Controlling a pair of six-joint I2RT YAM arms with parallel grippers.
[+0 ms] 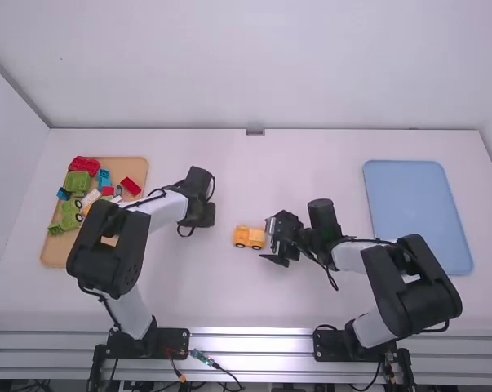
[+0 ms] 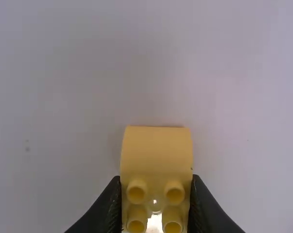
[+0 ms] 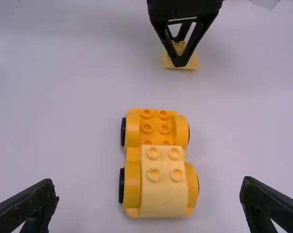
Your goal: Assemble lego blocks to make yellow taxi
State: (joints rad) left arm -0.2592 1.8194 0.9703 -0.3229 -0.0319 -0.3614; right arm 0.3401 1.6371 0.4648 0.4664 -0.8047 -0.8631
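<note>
At centre, yellow plastic car with black wheels (image 3: 159, 182) lies at spread right gripper (image 3: 150, 190). Left gripper (image 2: 156, 194) pinches curved yellow plastic block (image 2: 157, 150). Best: right steadies car; left aligns block, presses level.

blue tray (image 1: 417, 214), right | tan tray (image 1: 56, 252), left: red block (image 1: 130, 186), green block (image 1: 78, 183)

Here's the left arm (image 1: 107, 249), white and black, angling forward and inward from its base, wrist tipped down, and the left gripper (image 1: 198, 219) has its fingers (image 2: 110, 208) drawn in, gripping! Across from it the right arm (image 1: 413, 286) folds in low toward the middle, and look, the right gripper (image 1: 266, 241) holds its two fingers (image 3: 39, 206) spread wide! The grippers are well apart, neither arm crossing the other.
</note>
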